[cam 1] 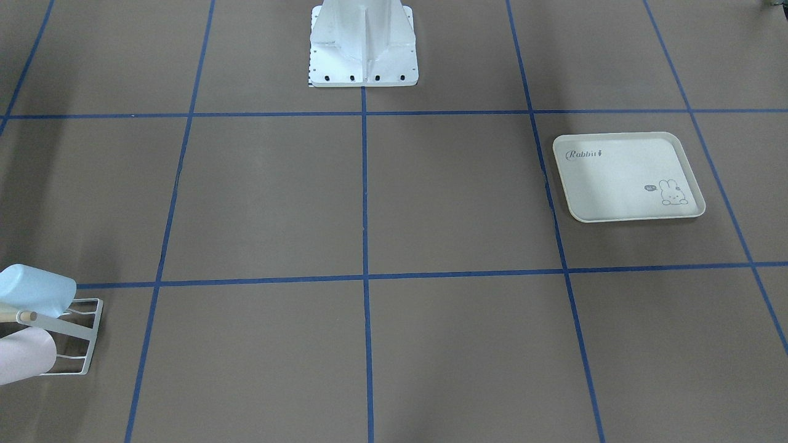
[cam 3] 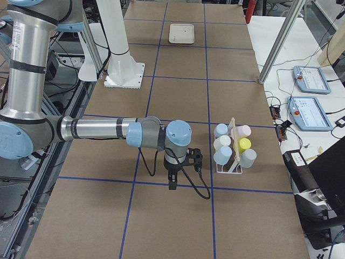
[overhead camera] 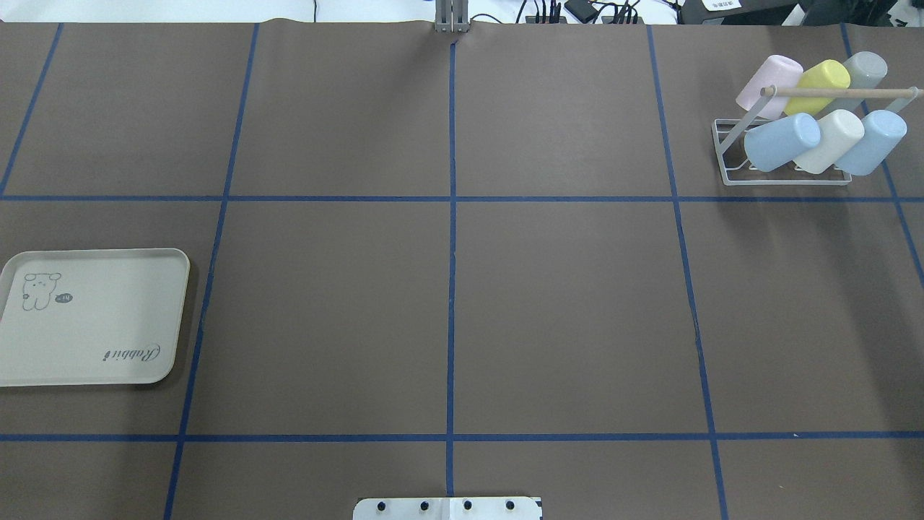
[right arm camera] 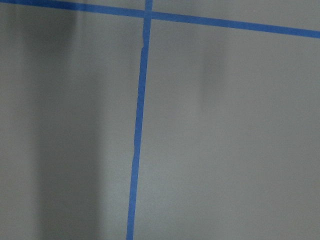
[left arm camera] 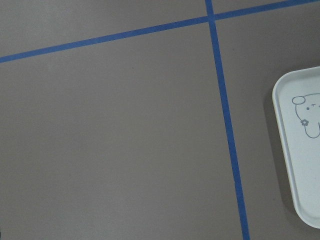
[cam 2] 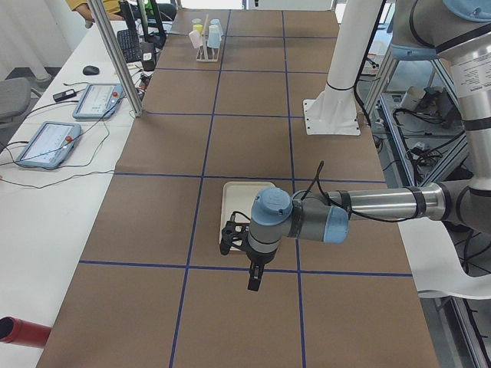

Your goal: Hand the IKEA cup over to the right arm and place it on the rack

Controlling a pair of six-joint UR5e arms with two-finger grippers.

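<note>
The white wire rack with its wooden dowel stands at the table's far right and holds several IKEA cups. They are pink, yellow, grey, cream and two pale blue. Both grippers show in the side views only. The right gripper hangs over the table beside the rack, apart from it. The left gripper hangs by the tray. I cannot tell whether either is open or shut. Neither wrist view shows fingers or a cup.
A cream rabbit-print tray lies bare at the table's left side, its corner also in the left wrist view as tray. The white robot base stands at the table's near-robot edge. Blue tape lines grid the brown table.
</note>
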